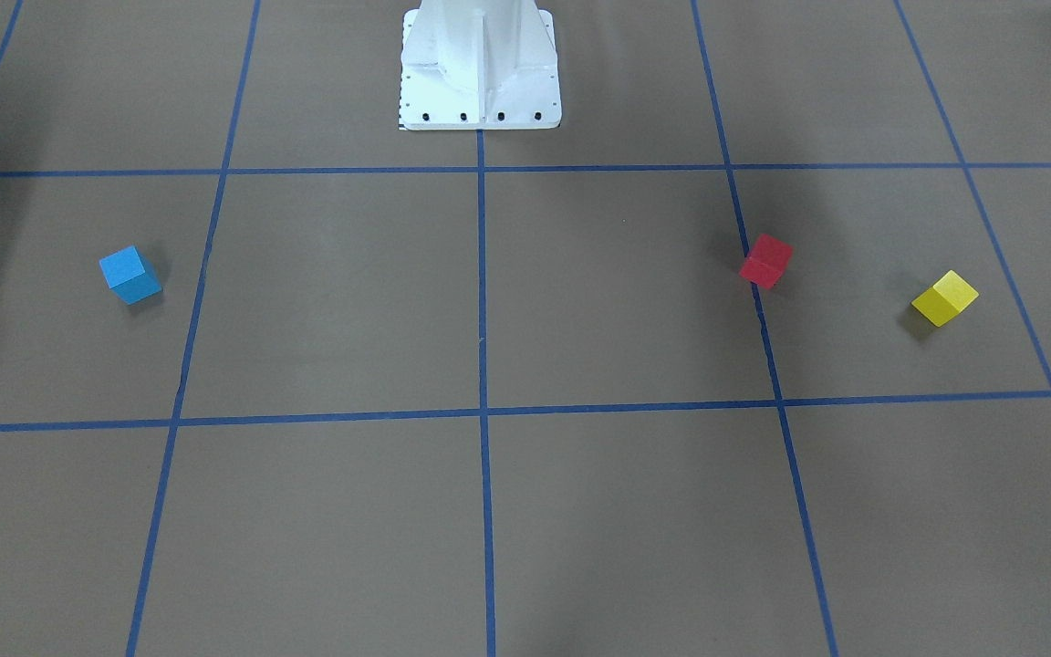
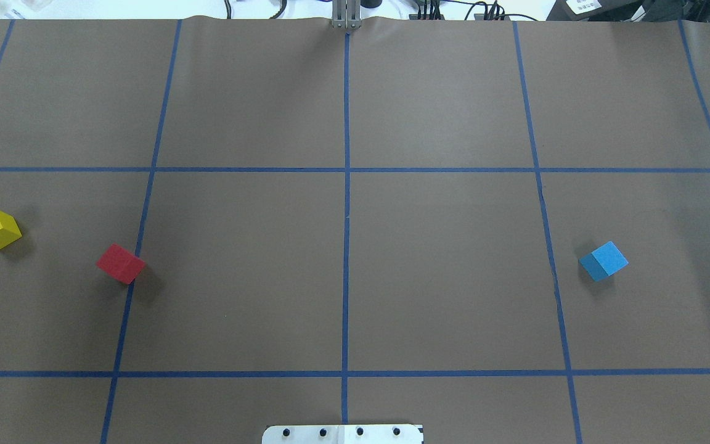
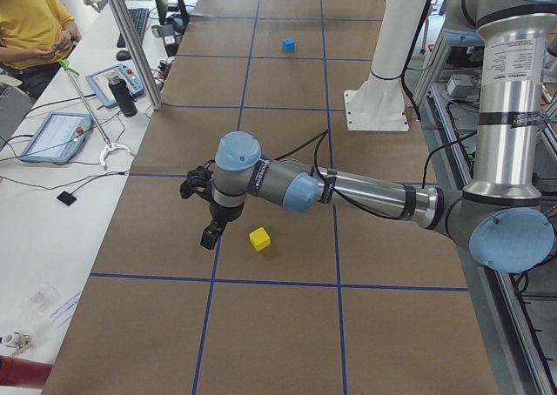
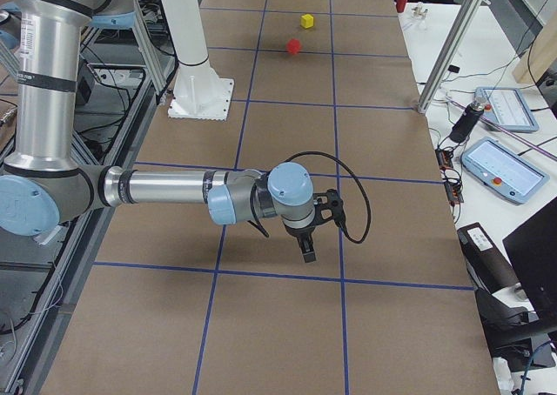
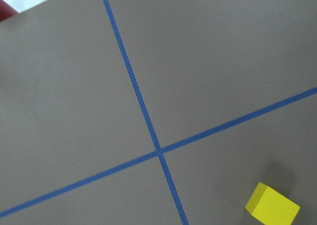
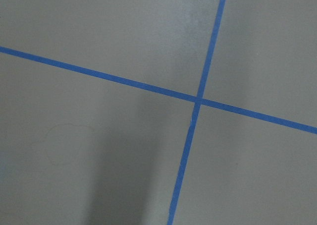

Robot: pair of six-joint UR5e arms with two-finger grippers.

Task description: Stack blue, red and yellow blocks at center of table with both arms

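We take this for a robotics lab: the table (image 2: pixel 453 92) is papered brown and marked with a blue tape grid (image 2: pixel 346 246), a jointed industrial arm (image 3: pixel 365 190) reaches over it beside a white pedestal (image 1: pixel 480 64), teach pendants (image 3: pixel 52 138) and cables (image 3: pixel 87 186) lie on the side bench (image 3: pixel 35 238), and an operator (image 3: pixel 26 21) in yellow sits by aluminium posts (image 3: pixel 130 47)
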